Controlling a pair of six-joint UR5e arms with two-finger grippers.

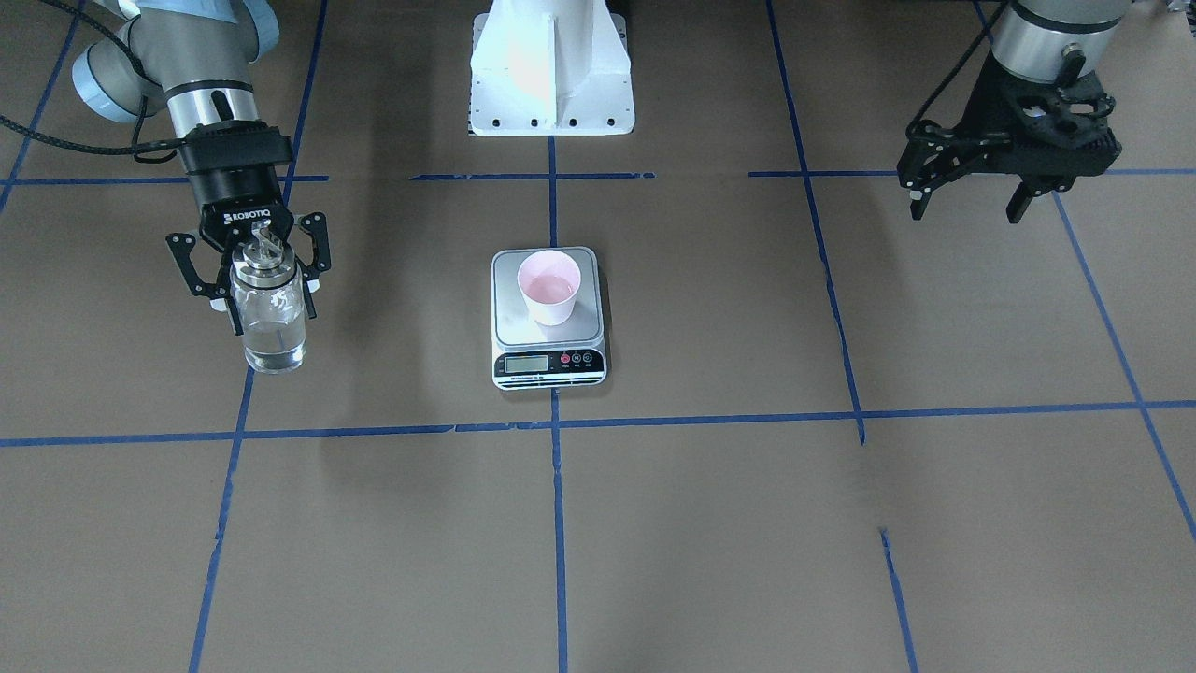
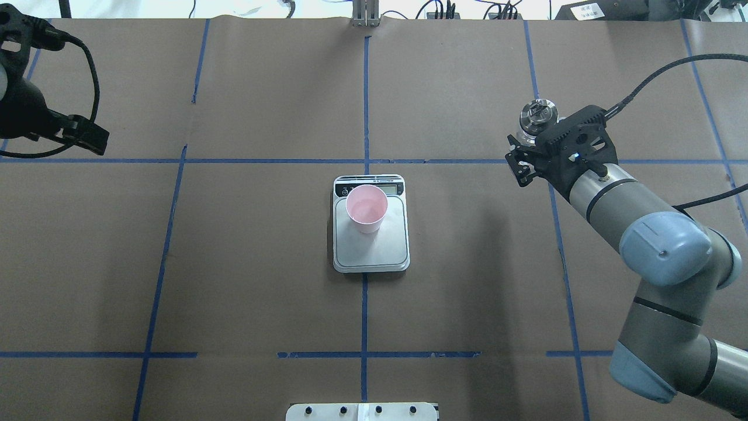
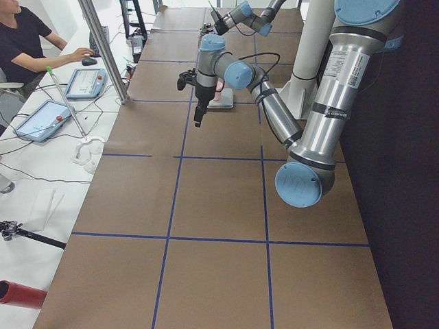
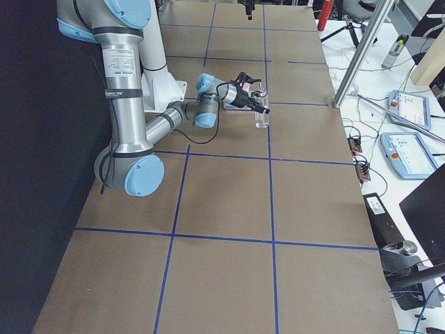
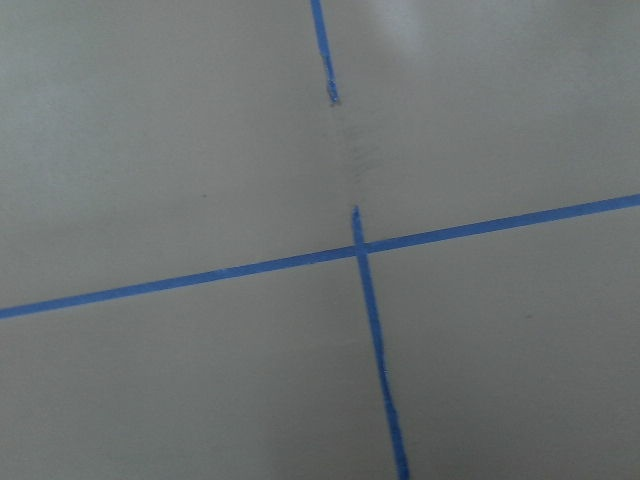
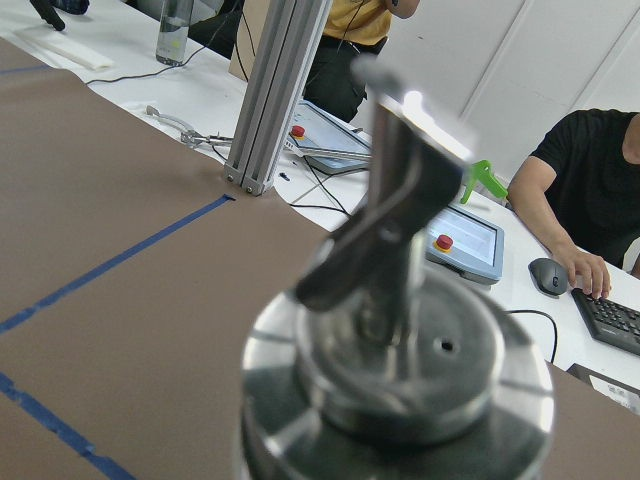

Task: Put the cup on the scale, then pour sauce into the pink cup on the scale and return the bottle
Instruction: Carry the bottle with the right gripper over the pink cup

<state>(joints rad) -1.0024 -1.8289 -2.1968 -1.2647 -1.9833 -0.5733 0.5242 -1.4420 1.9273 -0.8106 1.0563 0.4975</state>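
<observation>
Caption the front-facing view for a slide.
Right gripper holds the bottle upright, clear of the pink cup on the scale; left gripper open.

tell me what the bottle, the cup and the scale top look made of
The bottle: likely clear glass, see-through, liquid visible inside; its collar looks polished metal, with bright reflections. The cup: matte pale pink, plastic or paper, hard to tell. The scale: platform looks like brushed steel, a dull grey sheen.

Pale pink cup (image 1: 550, 288), steel-grey scale (image 1: 512, 320) (blue-gridded brown table (image 1: 710, 523)).
</observation>
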